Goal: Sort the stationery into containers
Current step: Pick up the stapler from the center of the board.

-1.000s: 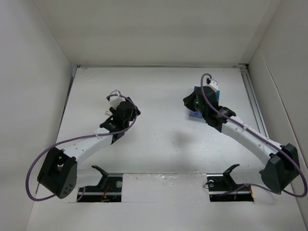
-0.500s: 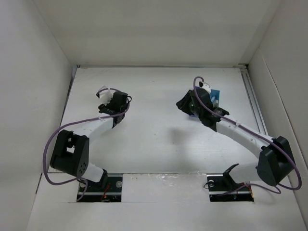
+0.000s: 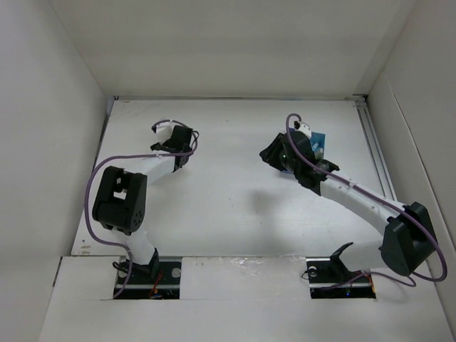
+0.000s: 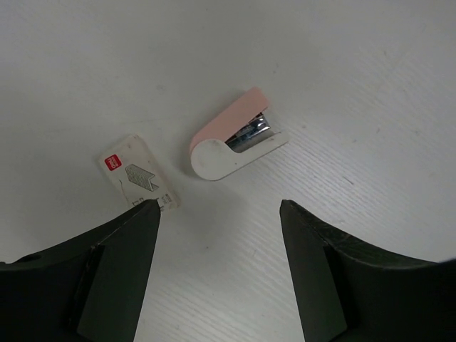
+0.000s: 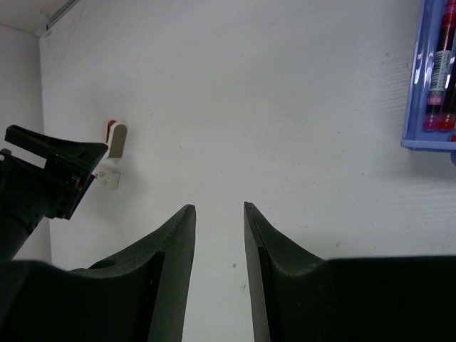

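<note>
We see the small pink-and-white stapler (image 4: 231,135) and the flat white staple box (image 4: 137,174) lying loose on the white table (image 4: 342,71), not yet sorted, while red pens (image 5: 440,64) already sit in the blue plastic tray (image 5: 415,78); our left claw (image 4: 219,210) hangs wide open and empty over the pair, and our right claw (image 5: 217,214), narrowly parted, holds nothing.

white table (image 3: 235,214), matte, faint grain in the wrist views. white enclosure walls (image 3: 235,50) stand on its left, far and right sides. metal rail (image 3: 377,153) along its right edge.
</note>
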